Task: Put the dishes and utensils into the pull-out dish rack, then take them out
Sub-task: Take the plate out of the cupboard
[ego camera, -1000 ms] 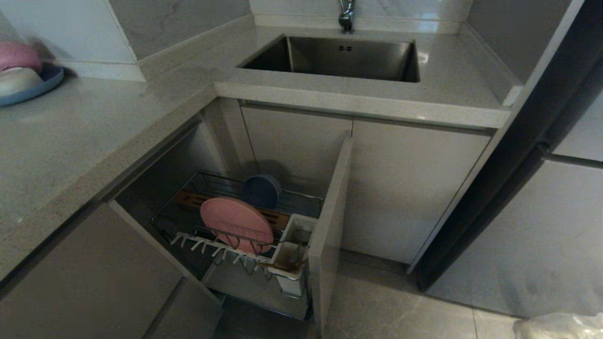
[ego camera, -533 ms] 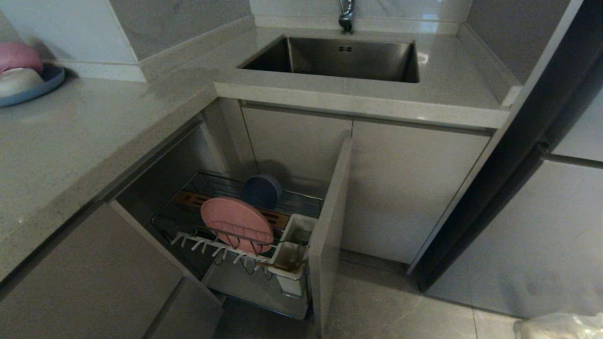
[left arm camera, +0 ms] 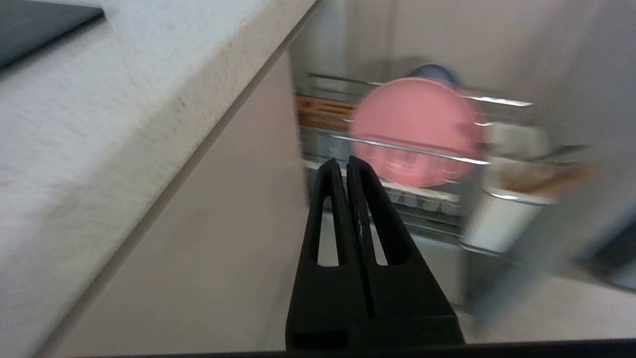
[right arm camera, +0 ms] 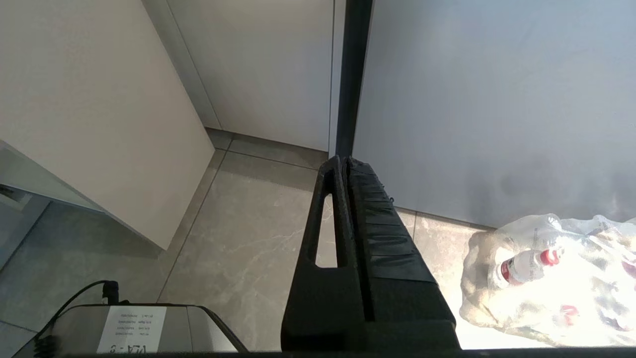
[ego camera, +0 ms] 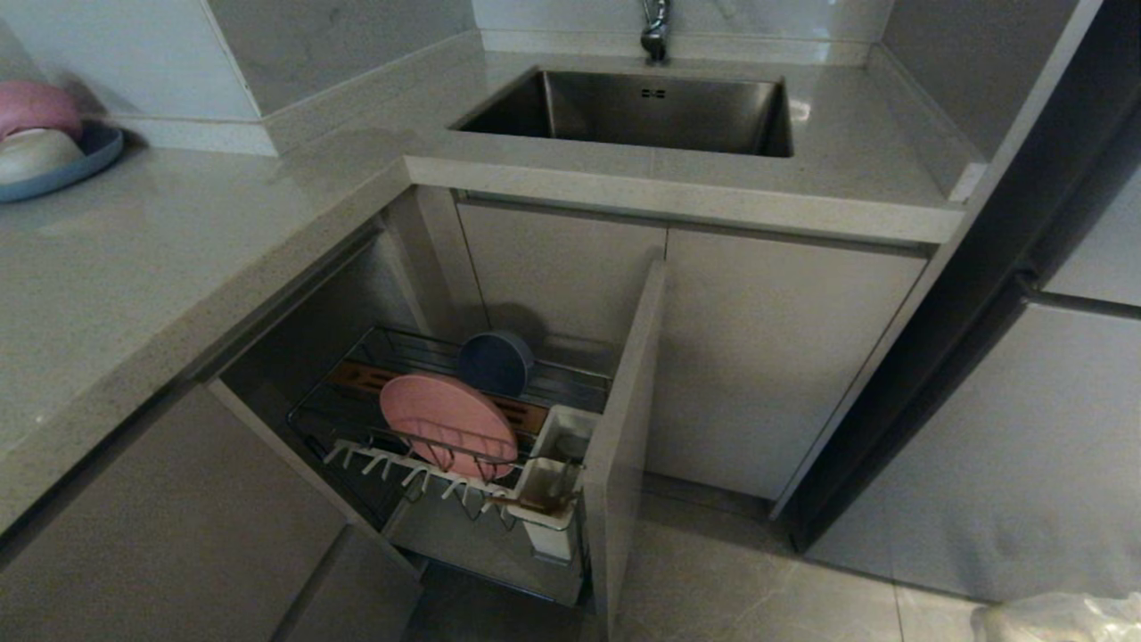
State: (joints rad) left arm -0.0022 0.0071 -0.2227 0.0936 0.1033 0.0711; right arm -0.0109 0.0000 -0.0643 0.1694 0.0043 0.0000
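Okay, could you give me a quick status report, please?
Both grippers shut, empty: left gripper facing rack, right gripper parked over floor. Pink plate, blue bowl racked. Nothing blocking.

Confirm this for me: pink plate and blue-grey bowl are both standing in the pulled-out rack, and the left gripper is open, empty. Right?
Not quite: the left gripper is shut, empty, as the left wrist view shows. The pink plate and blue-grey bowl do stand in the pulled-out rack.

Nothing shifted in my head view over the past second; pink plate (ego camera: 448, 425) and blue-grey bowl (ego camera: 496, 363) showed no change.
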